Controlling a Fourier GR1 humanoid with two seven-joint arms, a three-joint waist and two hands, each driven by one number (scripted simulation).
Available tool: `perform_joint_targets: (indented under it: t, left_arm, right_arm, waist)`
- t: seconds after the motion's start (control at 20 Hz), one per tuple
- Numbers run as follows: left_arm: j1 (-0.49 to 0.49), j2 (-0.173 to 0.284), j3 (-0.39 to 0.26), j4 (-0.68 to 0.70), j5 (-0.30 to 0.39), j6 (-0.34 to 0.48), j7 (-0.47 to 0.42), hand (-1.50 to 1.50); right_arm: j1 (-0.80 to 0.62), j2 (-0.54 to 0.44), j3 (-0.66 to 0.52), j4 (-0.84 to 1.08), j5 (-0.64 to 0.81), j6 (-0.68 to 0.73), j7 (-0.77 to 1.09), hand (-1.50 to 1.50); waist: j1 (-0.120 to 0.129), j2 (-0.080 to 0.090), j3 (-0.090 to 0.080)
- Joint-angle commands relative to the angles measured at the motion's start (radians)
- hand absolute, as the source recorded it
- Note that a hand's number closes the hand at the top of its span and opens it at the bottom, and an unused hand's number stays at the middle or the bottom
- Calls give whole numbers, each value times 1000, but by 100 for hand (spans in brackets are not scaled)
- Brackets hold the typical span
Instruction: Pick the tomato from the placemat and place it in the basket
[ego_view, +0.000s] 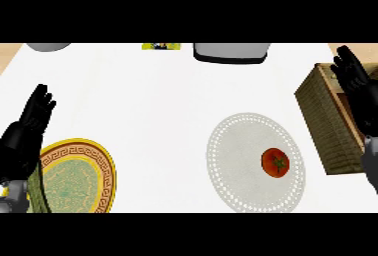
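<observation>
Red tomato (275, 162) on white placemat (255, 162), wicker basket (325, 117) beside; both hands spread.

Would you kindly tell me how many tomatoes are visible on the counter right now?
1. The tomato lies on the right half of the round white placemat, just left of the wicker basket. The basket's inside is partly hidden by the right hand, so another could be concealed.

The basket (328, 125) is cut off by the right edge and partly covered by the right hand (356, 82). A grey object (49, 46), a small yellow item (162, 47) and a grey-and-black object (230, 52) are clipped at the top, unidentifiable. The plate (77, 176) is partly hidden behind the left hand (26, 135).
</observation>
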Motion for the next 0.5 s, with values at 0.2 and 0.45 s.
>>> perform_joint_targets:
  t: [0.2, 0.45]
  left_arm:
    - [52, -142, -19, -54, 27, 54, -93, 0]
    - [38, -210, -87, -76, 33, 54, -78, 0]
  right_arm:
    - [285, 120, -52, -259, -57, -46, -294, 150]
    - [400, 232, 299, -372, 322, -150, -460, -150]
  waist:
    - [-69, -21, 63]
    - [-32, -11, 61]
